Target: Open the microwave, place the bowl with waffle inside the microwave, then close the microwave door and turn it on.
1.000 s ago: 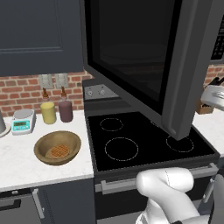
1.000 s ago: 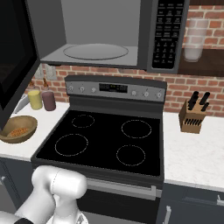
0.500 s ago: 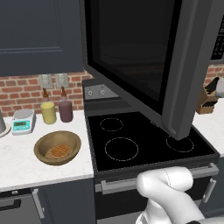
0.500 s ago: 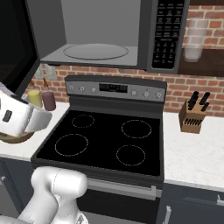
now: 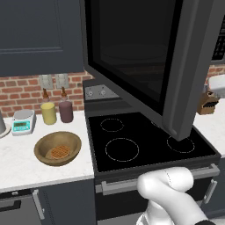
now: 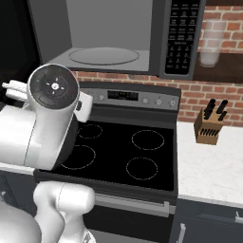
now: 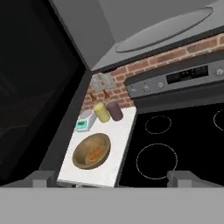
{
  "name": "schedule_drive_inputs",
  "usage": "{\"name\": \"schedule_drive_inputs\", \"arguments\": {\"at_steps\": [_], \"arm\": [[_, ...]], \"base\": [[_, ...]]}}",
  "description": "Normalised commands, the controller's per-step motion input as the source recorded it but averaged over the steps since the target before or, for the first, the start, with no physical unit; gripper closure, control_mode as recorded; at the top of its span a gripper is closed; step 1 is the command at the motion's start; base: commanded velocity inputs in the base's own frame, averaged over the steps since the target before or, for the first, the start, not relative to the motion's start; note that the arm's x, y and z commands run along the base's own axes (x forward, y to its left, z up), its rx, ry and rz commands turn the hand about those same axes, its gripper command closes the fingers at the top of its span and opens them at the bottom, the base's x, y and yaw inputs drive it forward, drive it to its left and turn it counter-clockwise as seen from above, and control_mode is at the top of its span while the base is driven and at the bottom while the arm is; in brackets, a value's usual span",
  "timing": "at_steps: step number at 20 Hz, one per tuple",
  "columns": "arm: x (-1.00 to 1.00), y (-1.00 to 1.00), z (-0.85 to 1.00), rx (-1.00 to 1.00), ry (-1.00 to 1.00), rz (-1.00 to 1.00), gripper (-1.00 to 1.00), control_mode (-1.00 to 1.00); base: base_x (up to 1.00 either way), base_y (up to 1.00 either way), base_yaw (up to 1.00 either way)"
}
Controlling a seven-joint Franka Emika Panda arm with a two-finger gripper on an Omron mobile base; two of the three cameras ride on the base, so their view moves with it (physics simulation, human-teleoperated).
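Jaws (image 7: pixel 113 177) spread wide, holding nothing; the two dark tips sit far apart at the bottom of the hand view, up in the air over the stove (image 7: pixel 175 144) front-left, pointing down toward the bench (image 7: pixel 120 131) left of it. In right base view the arm's big white wrist section (image 6: pixel 42 123) hangs in front of the stove's left side.

Bowl (image 7: pixel 91 151) w/ waffle (image 7: pixel 94 154) lying in its middle sits on the bench, just beside the stove's left edge; in left base view bowl (image 5: pixel 57 148) and waffle (image 5: pixel 58 152) are near the bench front. Behind it: yellow bottle (image 5: pixel 48 112) and dark purple bottle (image 5: pixel 66 110) side by side against the brick wall, small kitchen scale (image 5: pixel 23 121) to their left.

Microwave (image 6: pixel 128 35) above the stove, cavity exposed, glass turntable (image 6: pixel 104 56) inside, button panel (image 6: pixel 180 38) at right. Microwave door (image 5: pixel 145 57) swung out wide to the left, handle bar (image 5: pixel 189 70) at its free edge. Knife block (image 6: pixel 210 127) on the bench right of the stove.
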Motion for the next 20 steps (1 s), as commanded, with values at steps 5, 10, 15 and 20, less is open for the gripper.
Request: {"name": "schedule_drive_inputs", "arguments": {"at_steps": [5, 10, 15, 20], "arm": [[0.82, 0.02, -0.5, 0.02, 0.0, 0.28, -1.0, -1.0], [0.6, 0.1, -0.4, 0.0, -0.02, 0.17, -1.0, -1.0], [0.09, 0.32, -0.14, 0.0, -0.06, 0.06, -1.0, -1.0], [0.06, 0.36, 0.0, 0.08, -0.06, 0.08, -1.0, -1.0]], "base": [[0.0, 0.0, 0.0], [0.0, 0.0, 0.0], [0.0, 0.0, 0.0], [0.0, 0.0, 0.0]]}}
